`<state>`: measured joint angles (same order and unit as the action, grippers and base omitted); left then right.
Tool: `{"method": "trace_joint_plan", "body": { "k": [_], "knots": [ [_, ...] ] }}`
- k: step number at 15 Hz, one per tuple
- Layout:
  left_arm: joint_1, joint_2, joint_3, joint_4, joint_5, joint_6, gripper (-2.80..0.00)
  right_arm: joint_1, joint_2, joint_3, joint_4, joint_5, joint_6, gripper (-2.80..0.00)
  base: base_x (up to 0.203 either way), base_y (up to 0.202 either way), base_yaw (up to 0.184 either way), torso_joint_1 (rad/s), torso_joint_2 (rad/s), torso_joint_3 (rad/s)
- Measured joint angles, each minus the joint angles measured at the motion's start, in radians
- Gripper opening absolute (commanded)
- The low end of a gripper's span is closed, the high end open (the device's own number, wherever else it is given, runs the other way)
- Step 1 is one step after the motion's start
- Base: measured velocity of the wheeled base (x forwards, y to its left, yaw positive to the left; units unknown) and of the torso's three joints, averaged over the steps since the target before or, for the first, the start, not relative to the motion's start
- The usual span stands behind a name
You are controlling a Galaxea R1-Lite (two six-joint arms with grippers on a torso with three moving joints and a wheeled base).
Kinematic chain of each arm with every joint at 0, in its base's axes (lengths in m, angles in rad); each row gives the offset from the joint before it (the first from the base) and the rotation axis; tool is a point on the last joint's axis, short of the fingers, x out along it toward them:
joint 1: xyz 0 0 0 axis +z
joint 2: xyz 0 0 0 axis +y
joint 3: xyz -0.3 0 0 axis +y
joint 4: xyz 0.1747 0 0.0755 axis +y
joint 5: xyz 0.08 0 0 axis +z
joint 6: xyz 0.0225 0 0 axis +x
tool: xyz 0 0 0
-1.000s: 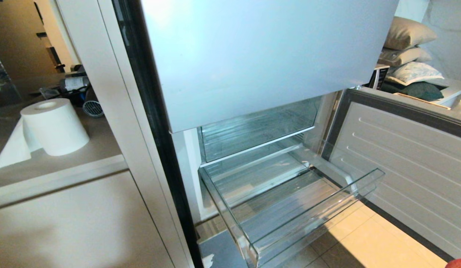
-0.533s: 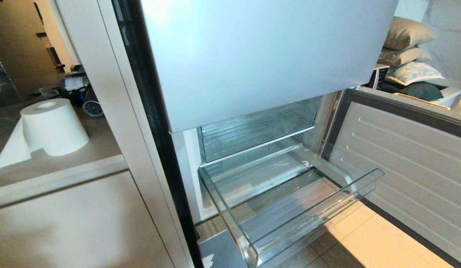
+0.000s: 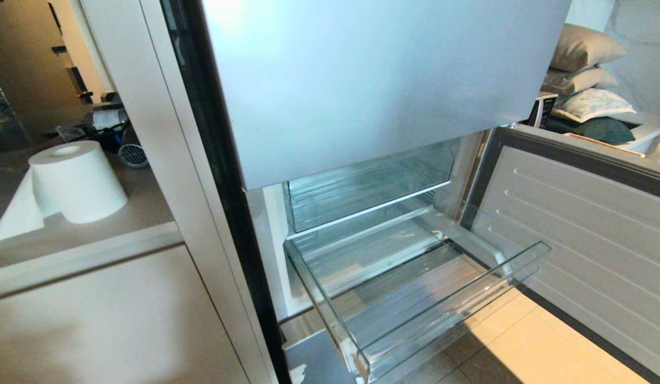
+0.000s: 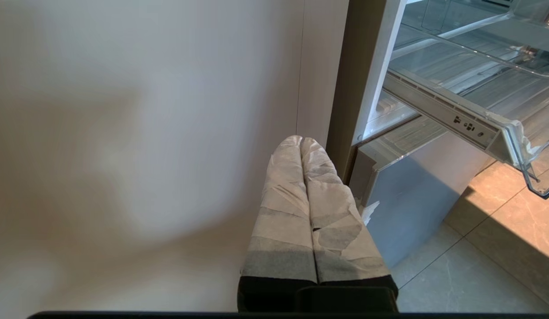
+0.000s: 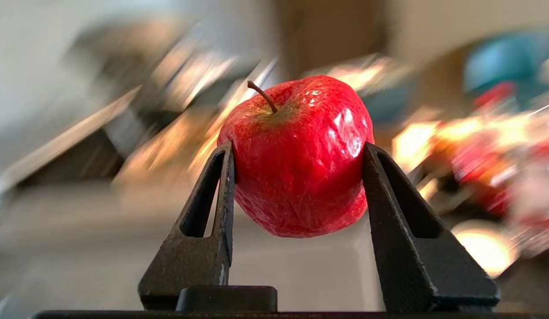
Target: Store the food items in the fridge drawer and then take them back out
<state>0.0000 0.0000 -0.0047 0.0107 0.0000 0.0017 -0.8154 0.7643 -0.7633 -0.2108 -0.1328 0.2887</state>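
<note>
Kitchen smears behind my right fingers (image 5: 296, 177); apple (image 5: 296, 155) clamped between them, and its red edge has left the head view's corner; fridge drawer (image 3: 442, 309) pulled out, bare, awaiting it; left fingers (image 4: 303, 195) pressed together, idle.

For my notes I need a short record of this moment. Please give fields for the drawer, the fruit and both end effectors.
drawer: pulled out, no food visible inside
apple: red, stem on top, held between two black fingers
right end effector: shut on the apple, outside the head view
left end effector: taped fingers together, holding nothing, beside the cabinet wall
roll: on the counter, left of the fridge
</note>
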Motion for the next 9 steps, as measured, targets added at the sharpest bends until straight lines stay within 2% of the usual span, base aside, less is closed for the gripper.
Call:
{"method": "trace_joint_plan", "body": {
  "k": [2,5,9],
  "knots": [
    [0.000,0.000,0.000,0.000,0.000,0.000,-2.80,-0.161,0.124,-0.089,-0.088,0.010,0.031,-2.80,0.000,0.000,0.000,0.000,0.00,0.000],
    [0.000,0.000,0.000,0.000,0.000,0.000,-2.80,-0.357,0.292,-0.162,-0.194,0.068,0.052,-2.80,0.000,0.000,0.000,0.000,0.00,0.000],
    [0.000,0.000,0.000,0.000,0.000,0.000,-2.80,-0.525,0.524,-0.272,-0.289,0.095,0.071,-2.80,0.000,0.000,0.000,0.000,0.00,0.000]
  ]
}}
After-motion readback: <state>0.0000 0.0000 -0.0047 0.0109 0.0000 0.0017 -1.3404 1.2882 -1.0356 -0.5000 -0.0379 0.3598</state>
